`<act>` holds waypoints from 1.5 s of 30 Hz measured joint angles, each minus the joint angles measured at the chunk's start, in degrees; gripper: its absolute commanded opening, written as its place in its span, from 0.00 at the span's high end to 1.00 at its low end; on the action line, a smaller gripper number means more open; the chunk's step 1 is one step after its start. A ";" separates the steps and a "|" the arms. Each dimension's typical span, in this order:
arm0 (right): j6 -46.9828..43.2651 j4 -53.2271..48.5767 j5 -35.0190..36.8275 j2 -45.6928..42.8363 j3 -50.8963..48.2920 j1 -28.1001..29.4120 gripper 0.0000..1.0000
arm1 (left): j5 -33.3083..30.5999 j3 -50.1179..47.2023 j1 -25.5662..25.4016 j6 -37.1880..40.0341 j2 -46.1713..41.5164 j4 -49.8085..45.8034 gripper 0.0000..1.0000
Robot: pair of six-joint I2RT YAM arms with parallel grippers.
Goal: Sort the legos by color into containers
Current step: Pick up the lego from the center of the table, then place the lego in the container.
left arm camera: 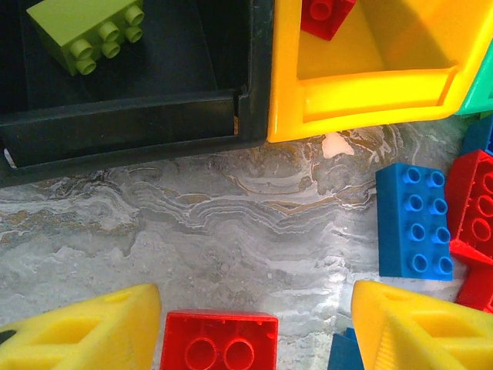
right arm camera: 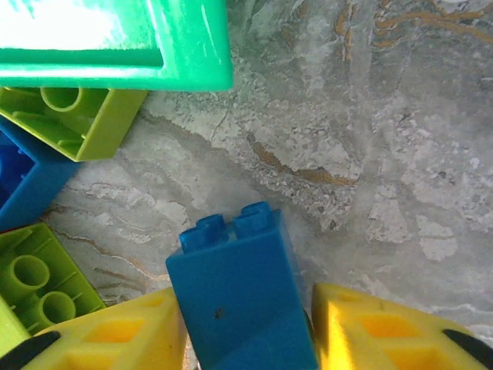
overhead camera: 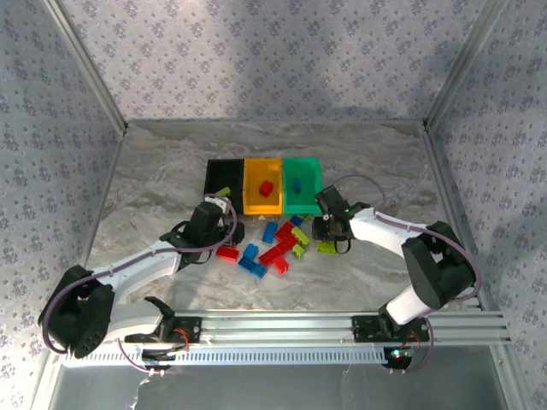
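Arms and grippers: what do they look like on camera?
The left arm and right arm have white links, bulky black joints and purplish cables looping alongside. The left gripper's fingers and right gripper's fingers are yellow plastic wedges with recessed pockets.

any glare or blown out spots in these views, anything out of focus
right wrist: the green bin has its inside blown out to white, while the blue brick close to the lens looks fairly sharp; left wrist: a bright sheen on the table, and the yellow bin glows strongly; top external: even light, no glare, the small legos slightly soft.
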 measured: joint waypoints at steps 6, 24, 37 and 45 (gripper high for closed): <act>-0.09 -0.55 0.24 0.04 1.11 0.96 0.64 | 0.00 0.00 0.00 0.00 0.00 0.00 0.34; -3.19 -2.69 1.05 7.54 25.64 2.19 0.55 | 0.50 0.00 2.58 -0.09 1.44 -0.04 0.34; -3.56 -1.31 0.09 5.81 18.95 2.54 0.44 | 1.29 -0.02 6.38 -0.76 -1.92 -0.46 0.34; -0.87 -5.77 0.20 -10.34 3.19 5.51 0.41 | 1.77 -0.28 6.38 -1.55 -2.01 -0.35 0.35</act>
